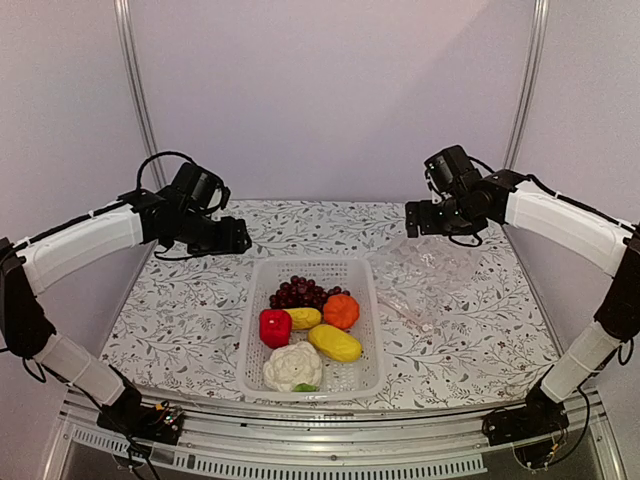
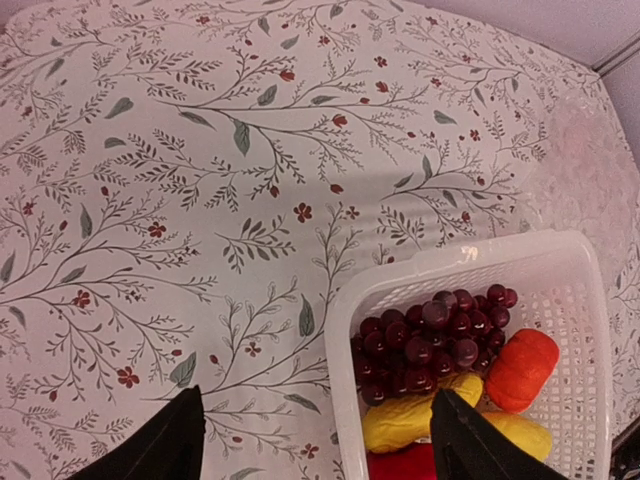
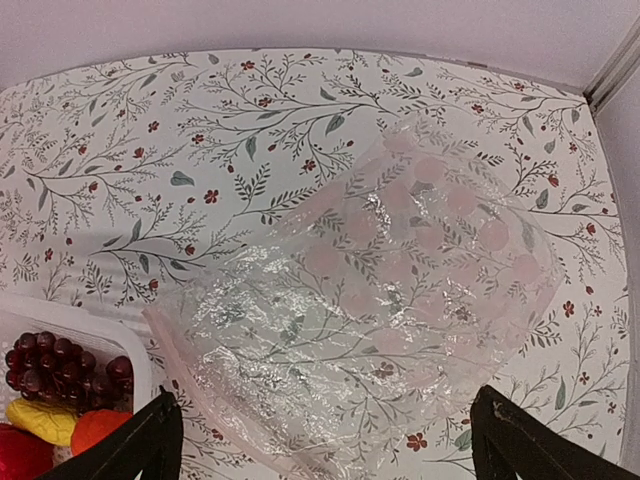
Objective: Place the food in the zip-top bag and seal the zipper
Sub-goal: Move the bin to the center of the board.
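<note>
The food lies in a white basket (image 1: 366,300): purple grapes (image 1: 298,292), red pepper (image 1: 275,327), orange fruit (image 1: 341,311), two yellow pieces (image 1: 335,343), white cauliflower (image 1: 293,367). The clear zip-top bag (image 1: 425,272) lies flat on the table right of the basket; its pinkish zipper edge (image 3: 190,370) faces the basket. My left gripper (image 1: 238,238) hovers open above the table beyond the basket's far left corner. My right gripper (image 1: 412,222) hovers open above the bag (image 3: 370,300). Grapes (image 2: 435,340) and orange fruit (image 2: 522,368) show in the left wrist view.
The table has a floral cloth (image 1: 180,310). Metal frame posts (image 1: 137,100) stand at the back corners and purple walls close the sides. The table's front rail (image 1: 330,415) runs along the near edge.
</note>
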Controlling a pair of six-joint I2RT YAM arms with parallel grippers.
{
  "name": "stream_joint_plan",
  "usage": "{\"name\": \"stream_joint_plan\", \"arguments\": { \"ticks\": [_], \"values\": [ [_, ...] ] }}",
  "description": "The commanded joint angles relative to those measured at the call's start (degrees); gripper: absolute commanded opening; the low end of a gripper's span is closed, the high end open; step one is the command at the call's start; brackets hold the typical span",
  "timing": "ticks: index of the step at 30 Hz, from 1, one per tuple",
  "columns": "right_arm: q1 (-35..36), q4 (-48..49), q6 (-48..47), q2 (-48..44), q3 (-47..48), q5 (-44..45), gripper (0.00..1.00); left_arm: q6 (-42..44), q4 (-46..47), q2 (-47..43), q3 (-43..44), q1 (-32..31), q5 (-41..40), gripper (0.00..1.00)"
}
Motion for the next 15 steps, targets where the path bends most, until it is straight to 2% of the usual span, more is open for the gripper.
{"name": "stream_joint_plan", "arguments": {
  "ticks": [1, 9, 15],
  "values": [
    [-0.18, 2.13, 1.86, -5.84, -0.29, 1.95, 0.99, -0.68, -3.61, -1.76, -1.51, 0.41, 1.00, 0.76],
    [-0.18, 10.89, -6.66, -16.62, -4.90, -8.38, 0.98, -3.26, -6.12, -3.45, -4.12, -1.53, 4.77, 0.68],
    [-0.18, 7.75, -7.61, -17.44, -7.37, -9.50, 0.92, -5.63, -6.29, -0.20, -3.87, -3.86, 6.97, 0.58]
  ]
}}
